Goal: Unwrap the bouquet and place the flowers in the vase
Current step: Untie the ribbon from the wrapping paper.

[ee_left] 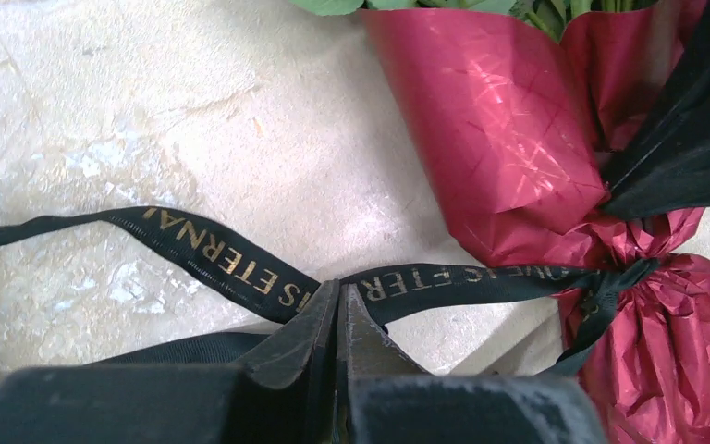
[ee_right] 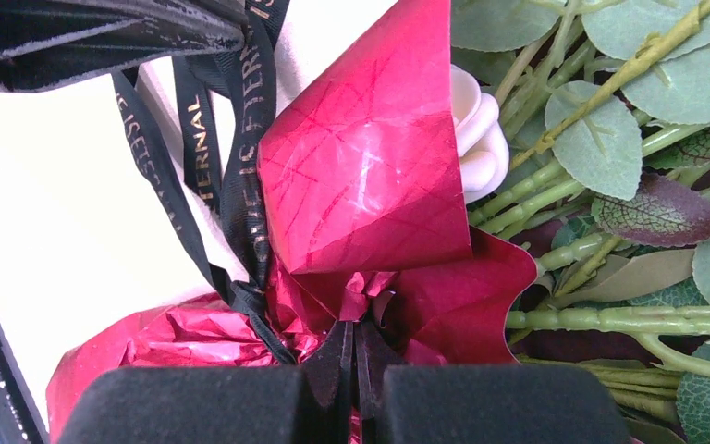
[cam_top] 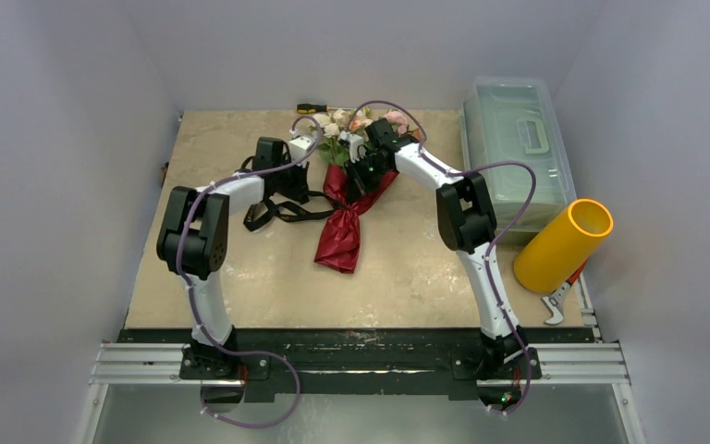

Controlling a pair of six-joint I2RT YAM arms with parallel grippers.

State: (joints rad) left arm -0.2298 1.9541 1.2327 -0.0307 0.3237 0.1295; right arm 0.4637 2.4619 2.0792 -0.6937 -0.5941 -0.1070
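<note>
— At centre-left of the overhead view, what does the left gripper [ee_left: 342,298] hold?
— It pinches the black ribbon [ee_left: 213,254]. Upper centre lies the bouquet [cam_top: 349,185]; the right gripper [ee_right: 353,356] clamps its maroon paper [ee_right: 370,176]. Upper right, the clear box [cam_top: 515,148] sits lidded; the vase [cam_top: 562,245] stands upright.

On the beige table [cam_top: 407,277] are the bouquet [cam_top: 340,236], vase [cam_top: 555,248], clear box [cam_top: 504,111] and screwdriver [cam_top: 312,108].
</note>
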